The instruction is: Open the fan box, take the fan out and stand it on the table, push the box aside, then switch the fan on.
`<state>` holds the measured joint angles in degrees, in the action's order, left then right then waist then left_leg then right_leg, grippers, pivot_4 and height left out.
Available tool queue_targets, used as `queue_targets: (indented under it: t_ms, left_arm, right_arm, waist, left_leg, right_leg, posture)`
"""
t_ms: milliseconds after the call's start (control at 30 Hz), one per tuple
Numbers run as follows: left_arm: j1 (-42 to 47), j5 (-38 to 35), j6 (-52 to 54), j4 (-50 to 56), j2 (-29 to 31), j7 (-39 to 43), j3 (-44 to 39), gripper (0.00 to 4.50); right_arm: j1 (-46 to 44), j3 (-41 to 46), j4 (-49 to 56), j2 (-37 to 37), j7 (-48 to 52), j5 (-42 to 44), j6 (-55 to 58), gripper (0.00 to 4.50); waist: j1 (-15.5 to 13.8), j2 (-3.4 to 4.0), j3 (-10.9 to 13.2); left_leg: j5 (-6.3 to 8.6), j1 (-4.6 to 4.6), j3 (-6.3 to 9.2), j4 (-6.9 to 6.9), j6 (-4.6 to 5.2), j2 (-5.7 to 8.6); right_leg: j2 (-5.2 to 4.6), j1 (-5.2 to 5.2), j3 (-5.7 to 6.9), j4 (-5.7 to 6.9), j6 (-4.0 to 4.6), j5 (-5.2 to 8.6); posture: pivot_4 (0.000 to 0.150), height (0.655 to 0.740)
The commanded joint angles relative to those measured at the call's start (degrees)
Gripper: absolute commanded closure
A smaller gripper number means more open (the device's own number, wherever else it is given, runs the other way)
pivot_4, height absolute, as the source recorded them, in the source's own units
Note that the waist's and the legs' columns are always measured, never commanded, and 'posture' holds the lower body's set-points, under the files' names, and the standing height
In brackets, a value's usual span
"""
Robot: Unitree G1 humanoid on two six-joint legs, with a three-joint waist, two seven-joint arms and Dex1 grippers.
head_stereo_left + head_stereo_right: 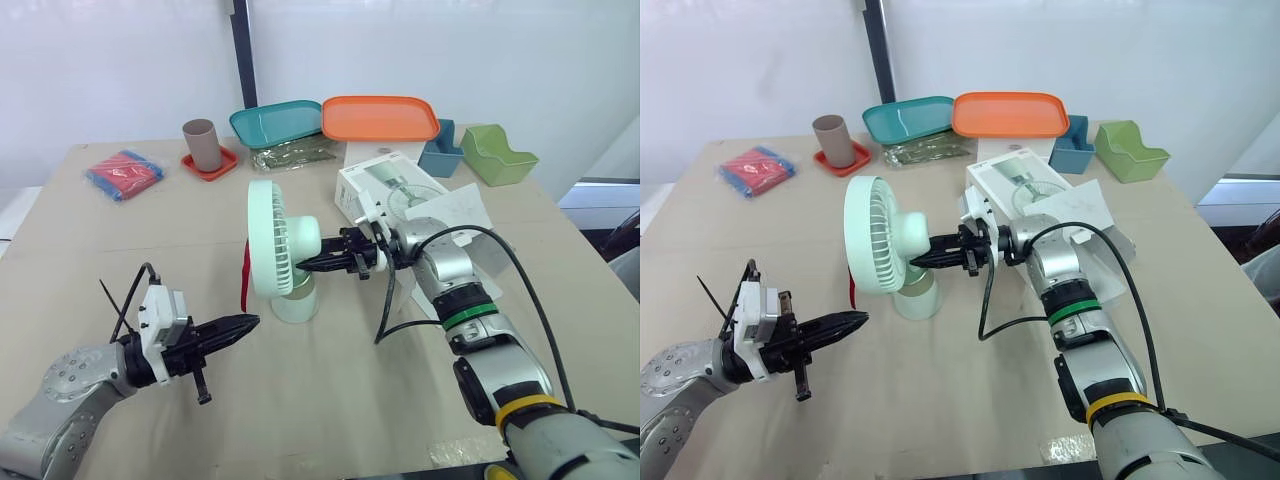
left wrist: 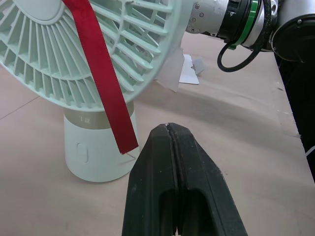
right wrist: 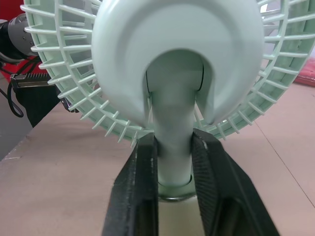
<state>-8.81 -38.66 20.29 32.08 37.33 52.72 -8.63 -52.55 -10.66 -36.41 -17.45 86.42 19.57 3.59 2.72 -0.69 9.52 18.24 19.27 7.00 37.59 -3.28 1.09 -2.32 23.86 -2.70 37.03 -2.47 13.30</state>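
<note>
The mint-green fan (image 1: 272,240) stands upright on its round base (image 2: 91,157) in the middle of the table, with a red ribbon (image 2: 101,78) hanging down its front grille. From behind, my right gripper (image 1: 305,264) is opening around the fan's neck (image 3: 172,123), one finger on each side. My left gripper (image 1: 245,323) is shut and empty. It hovers low in front of the fan, pointing at the base a short way off. The white fan box (image 1: 385,190) lies behind my right arm, its flap open.
Along the back edge are a brown cup on a red coaster (image 1: 201,145), a teal tray (image 1: 277,122), an orange tray (image 1: 380,117), a blue bin (image 1: 442,150) and a green bin (image 1: 497,155). A red-and-blue cloth (image 1: 124,173) lies far left. A black cable (image 1: 385,320) hangs from my right arm.
</note>
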Motion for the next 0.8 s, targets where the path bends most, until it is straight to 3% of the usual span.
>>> queue_targets:
  t_ms: [33,200,533,667,800]
  left_arm:
    - [0.5,0.3,-0.3,1.7,0.0,-0.6,0.4,4.50]
    - [0.9,0.6,-0.6,1.4,-0.3,-1.2,0.3,4.50]
    - [0.9,3.7,-1.5,-1.4,-0.7,-4.2,-1.0,4.50]
    - [1.5,4.0,-0.8,-2.9,-1.5,-6.6,-2.1,3.47]
    - [0.9,5.7,0.6,-3.8,-1.9,-10.0,-2.6,2.07]
  right_arm:
    - [-0.9,1.2,0.7,-0.4,1.2,-0.2,-0.9,2.02]
    - [0.3,1.8,4.0,-1.8,1.0,0.4,0.7,0.02]
    - [10.7,4.8,19.8,-9.5,-1.8,3.0,6.6,0.02]
    - [18.2,6.4,29.7,-13.6,-4.0,4.4,8.9,0.00]
    - [27.7,8.3,40.3,-16.9,-7.6,5.4,10.1,0.00]
  waist:
    - [0.0,0.00,0.0]
    - [0.0,0.00,0.0]
    - [-0.1,0.00,0.0]
    - [-0.2,0.00,0.0]
    - [-0.2,-0.01,0.0]
  left_leg:
    - [0.00,0.00,0.00,0.00,0.00,0.00]
    - [0.00,0.00,0.00,0.00,0.00,0.00]
    - [0.00,0.02,0.00,0.00,0.00,0.01]
    - [0.01,0.02,0.01,0.00,0.01,0.00]
    - [0.01,0.02,-0.01,0.00,0.01,0.00]
  right_leg:
    - [0.00,0.00,0.00,0.00,0.00,0.00]
    - [0.00,0.01,-0.01,0.00,0.00,0.00]
    - [-0.01,0.00,0.00,-0.01,0.00,0.00]
    - [-0.01,-0.01,0.00,-0.01,-0.01,0.01]
    - [-0.01,-0.01,-0.01,-0.01,-0.01,0.01]
  posture:
    - [0.150,0.7400]
    - [0.150,0.7400]
    - [0.150,0.7400]
    - [0.150,0.7400]
    - [0.150,0.7400]
